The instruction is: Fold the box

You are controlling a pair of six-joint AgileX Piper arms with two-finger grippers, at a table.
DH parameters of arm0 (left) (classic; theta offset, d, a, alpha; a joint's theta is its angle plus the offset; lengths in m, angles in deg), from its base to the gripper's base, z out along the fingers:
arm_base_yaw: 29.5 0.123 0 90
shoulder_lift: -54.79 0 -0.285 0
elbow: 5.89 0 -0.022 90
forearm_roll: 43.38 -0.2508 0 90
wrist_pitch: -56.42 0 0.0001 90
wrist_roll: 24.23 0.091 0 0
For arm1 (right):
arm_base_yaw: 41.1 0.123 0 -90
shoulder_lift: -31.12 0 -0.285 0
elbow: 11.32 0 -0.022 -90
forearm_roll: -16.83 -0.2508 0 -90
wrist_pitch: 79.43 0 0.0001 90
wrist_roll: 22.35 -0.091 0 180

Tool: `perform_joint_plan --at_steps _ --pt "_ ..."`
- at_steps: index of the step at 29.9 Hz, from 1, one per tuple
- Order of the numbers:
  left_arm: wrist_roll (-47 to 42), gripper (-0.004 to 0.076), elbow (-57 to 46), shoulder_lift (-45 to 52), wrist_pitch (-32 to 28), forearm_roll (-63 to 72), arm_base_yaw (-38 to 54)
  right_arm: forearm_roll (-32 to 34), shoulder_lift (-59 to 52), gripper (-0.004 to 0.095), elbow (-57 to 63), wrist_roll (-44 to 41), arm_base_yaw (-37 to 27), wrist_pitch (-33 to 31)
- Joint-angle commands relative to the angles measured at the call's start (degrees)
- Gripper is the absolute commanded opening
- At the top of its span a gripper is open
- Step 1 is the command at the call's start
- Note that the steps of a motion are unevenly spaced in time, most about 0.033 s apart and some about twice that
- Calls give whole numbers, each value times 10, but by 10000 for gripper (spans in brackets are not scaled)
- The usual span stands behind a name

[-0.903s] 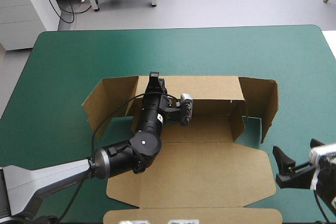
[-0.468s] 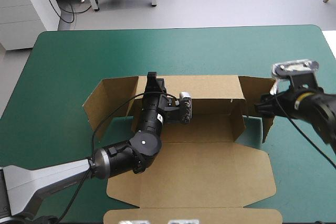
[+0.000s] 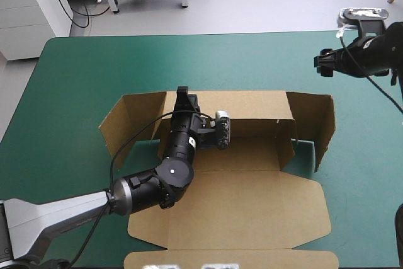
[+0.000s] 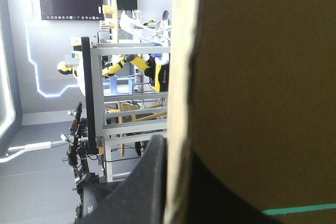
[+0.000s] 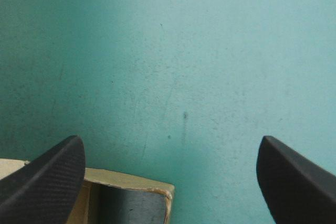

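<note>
Teal-green cover [image 3: 252, 61]: bare beyond box and on both sides of it.
Box [image 3: 252, 206]: brown, part-formed, lying on cover. Broad panels flat on robot's side, back wall raised, wing flaps standing at both far corners.
Left arm [image 3: 151, 190]: stretched over box's flat panels to its back wall.
Left gripper [image 3: 184, 97]: at top edge of box's back wall, black fingers [image 4: 149, 182] pinching board.
Right gripper [image 3: 322, 64]: raised beyond box's far right corner, well apart from it. Fingers spread wide, box corner below them.

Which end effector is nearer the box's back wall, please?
Left: the left end effector clamps the box by its back wall; the right end effector is open, beyond it.
</note>
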Motion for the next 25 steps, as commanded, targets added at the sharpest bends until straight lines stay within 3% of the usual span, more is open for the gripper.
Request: perform_joint_plan --at_steps 1,7,16,25 --pt "-11 -8 14 26 23 -35 -6 -94 10 810 -19 31 -55 16" --pt "-11 -8 14 26 23 -39 -6 -132 43 810 18 51 -89 16" --pt "-11 -8 14 26 23 -44 -6 -143 41 808 108 67 -89 16" --pt "-14 -8 14 26 23 -67 -6 -157 -29 808 198 78 -89 17"
